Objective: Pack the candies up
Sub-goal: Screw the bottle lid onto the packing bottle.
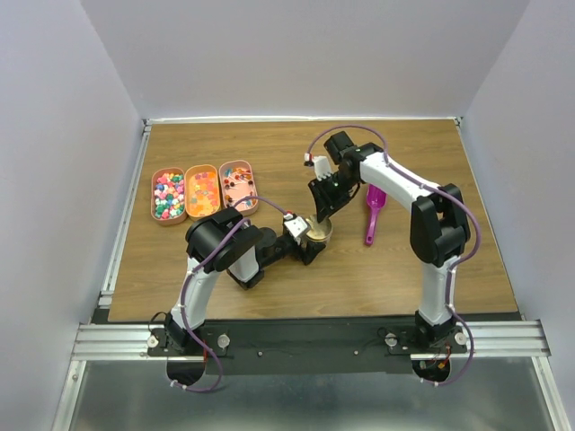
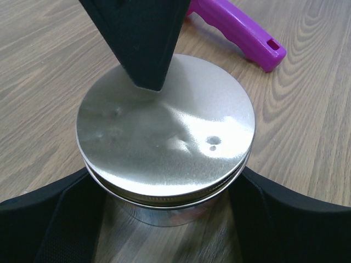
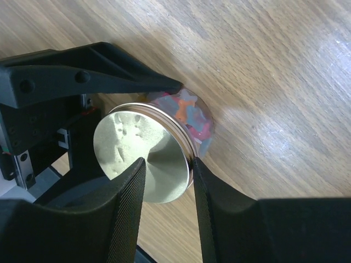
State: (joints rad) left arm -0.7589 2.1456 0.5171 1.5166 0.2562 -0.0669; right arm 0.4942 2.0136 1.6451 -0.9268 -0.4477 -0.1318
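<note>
1. Top view: the candies (image 1: pixel 169 196) fill three trays (image 1: pixel 168 222) at the left. The left gripper (image 1: pixel 305 241) clasps a jar (image 1: pixel 317 235), with the right gripper (image 1: pixel 323 214) above it.
2. Left wrist: wide jaws hug the jar under its metal lid (image 2: pixel 175 137).
3. Right wrist: narrow jaws straddle the lid's rim; I cannot tell whether they pinch it. More candies show inside the jar.
</note>
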